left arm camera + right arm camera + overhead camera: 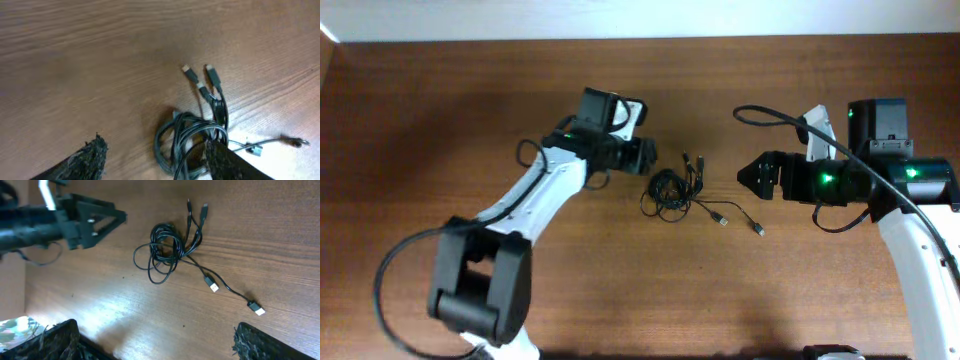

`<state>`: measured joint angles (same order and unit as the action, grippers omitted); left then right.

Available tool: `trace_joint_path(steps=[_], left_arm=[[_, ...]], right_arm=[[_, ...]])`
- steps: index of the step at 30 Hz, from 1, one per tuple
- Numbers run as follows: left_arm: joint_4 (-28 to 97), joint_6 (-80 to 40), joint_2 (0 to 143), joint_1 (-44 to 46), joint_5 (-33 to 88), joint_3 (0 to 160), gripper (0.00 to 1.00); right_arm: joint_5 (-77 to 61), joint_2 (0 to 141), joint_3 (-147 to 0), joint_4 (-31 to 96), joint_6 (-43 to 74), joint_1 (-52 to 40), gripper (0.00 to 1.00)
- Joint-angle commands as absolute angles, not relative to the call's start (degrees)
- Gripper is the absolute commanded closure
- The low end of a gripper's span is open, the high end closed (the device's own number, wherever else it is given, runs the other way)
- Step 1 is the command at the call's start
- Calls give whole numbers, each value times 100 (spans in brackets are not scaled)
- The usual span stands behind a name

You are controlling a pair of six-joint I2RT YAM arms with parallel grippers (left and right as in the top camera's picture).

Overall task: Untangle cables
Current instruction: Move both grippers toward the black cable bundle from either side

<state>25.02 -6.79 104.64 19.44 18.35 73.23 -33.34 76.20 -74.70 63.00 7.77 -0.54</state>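
The cables [672, 190] lie in a tangled black bundle at the table's middle. Plug ends fan out toward the far side [692, 160] and two metallic-tipped ends trail right [758, 230]. My left gripper [650, 158] is open just left of the bundle; in the left wrist view the coil [187, 145] sits by its right finger, with the jaws [155, 155] wide apart and empty. My right gripper [745, 176] is open and empty, to the right of the bundle. The right wrist view shows the bundle [165, 250] and the trailing plugs [212, 286] ahead of its jaws [155, 340].
Thick black arm cables loop over the right arm [790, 120] and beside the left arm's base [395, 270]. The wooden table [440, 120] ends at a light wall along the far edge.
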Motion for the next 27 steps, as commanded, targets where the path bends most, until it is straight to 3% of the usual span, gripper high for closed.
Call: trace_joint_path(steps=[1,5,13,17,21,27], left_arm=[[2314,-687,10868,2281,1780,7443,37],[2178,-777,11150,2445,1522,7443,42],[2102,-836,11616,2602,1520,7441,65],[2099,-834,11705,2648,1520,7441,70],[2112,-838,11697,2639,1522,7463,100],[4064,-1107,10661,2016,2346,9006,100]], right_arm=[[-3385,7634,-7544,6302,799,-75,0],[-3385,7634,-7544,6300,797,-75,0],[-3380,7634,-7544,6298,797,-75,0],[-3354,7634,-7544,6298,799,-75,0],[-3339,7634,-7544,6298,799,-75,0],[-3487,7634,-7544,5986,1273,-82,0]])
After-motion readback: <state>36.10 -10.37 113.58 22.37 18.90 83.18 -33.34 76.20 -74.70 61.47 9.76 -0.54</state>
